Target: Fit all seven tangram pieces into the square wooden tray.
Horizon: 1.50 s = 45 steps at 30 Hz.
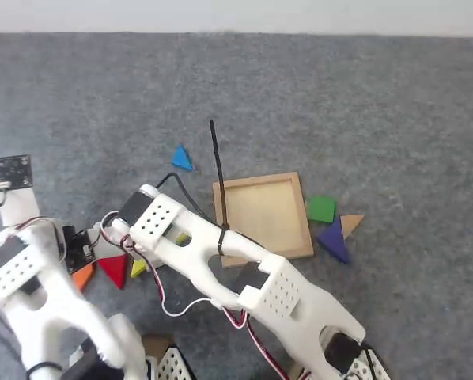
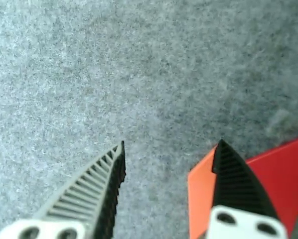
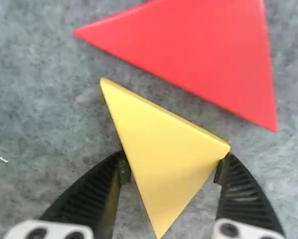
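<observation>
R gripper (image 3: 171, 164) straddles yellow triangle (image 3: 159, 144) flat on grey mat (image 1: 363, 103), red triangle (image 3: 204, 55) just beside. L gripper (image 2: 171, 152), jaws spread, one finger over orange piece (image 2: 199, 194). Beyond: wooden tray (image 1: 256, 180), w/ green square (image 1: 321, 209), purple piece (image 1: 334, 240), tan triangle (image 1: 351, 223) beside it; blue triangle (image 1: 182, 157) farthest.

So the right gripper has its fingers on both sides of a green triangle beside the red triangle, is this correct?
Only the colour is wrong: the right wrist view shows the right gripper with its fingers on both sides of a yellow triangle, beside the red triangle.
</observation>
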{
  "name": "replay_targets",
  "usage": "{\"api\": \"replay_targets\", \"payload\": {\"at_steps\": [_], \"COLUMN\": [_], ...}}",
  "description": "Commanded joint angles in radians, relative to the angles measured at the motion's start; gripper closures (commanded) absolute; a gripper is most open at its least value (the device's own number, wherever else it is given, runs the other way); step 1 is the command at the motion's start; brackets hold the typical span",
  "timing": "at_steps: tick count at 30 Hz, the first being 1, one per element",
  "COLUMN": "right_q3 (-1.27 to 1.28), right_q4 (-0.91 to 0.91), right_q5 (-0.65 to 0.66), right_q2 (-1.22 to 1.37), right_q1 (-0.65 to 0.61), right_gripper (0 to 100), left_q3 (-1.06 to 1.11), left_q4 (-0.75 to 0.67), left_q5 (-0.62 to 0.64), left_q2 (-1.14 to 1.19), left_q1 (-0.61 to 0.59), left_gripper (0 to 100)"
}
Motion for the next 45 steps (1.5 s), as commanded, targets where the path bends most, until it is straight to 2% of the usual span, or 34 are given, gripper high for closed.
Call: {"api": "replay_targets", "payload": {"at_steps": [1,3,6,10,12,18,23,25,28,34,39,45], "right_q3": [-0.04,-0.04,-0.04,-0.074,-0.123,-0.213,-0.232,-0.232,-0.232,-0.232,-0.282,-0.302], "right_q4": [-0.008,0.016,0.015,-0.008,-0.007,-0.007,-0.007,-0.007,-0.004,-0.018,-0.119,-0.199], "right_q5": [0.032,0.063,0.014,-0.158,-0.258,-0.578,-0.767,-0.752,-0.638,-0.279,-0.259,-0.255], "right_q2": [0.016,0.016,0.016,0.008,0.016,0.016,0.008,0.007,0.007,0.015,0.018,0.045], "right_q1": [0.024,0.025,0.041,0.094,0.128,0.245,0.331,0.34,0.328,0.202,0.14,0.108], "right_gripper": [72.1,72.1,77.2,93.1,97.5,96.1,95.7,95.7,94.3,74.4,75.9,76.1], "left_q3": [-0.031,-0.031,-0.031,-0.031,-0.031,-0.031,-0.031,-0.031,-0.031,-0.031,-0.036,-0.004], "left_q4": [0.003,0.003,0.003,0.003,0.003,0.003,0.003,0.003,0.003,0.003,0.008,0.018], "left_q5": [0.006,0.006,0.006,0.006,0.006,0.006,0.005,0.005,0.005,0.008,0.011,0.124], "left_q2": [-0.041,-0.041,-0.041,-0.041,-0.041,-0.041,-0.041,-0.041,-0.041,-0.041,-0.043,-0.167], "left_q1": [0.006,0.006,0.006,0.006,0.006,0.006,0.006,0.006,0.006,0.006,-0.002,-0.02], "left_gripper": [73,73,73,73,73,73,73,73,73,73,73,73]}}
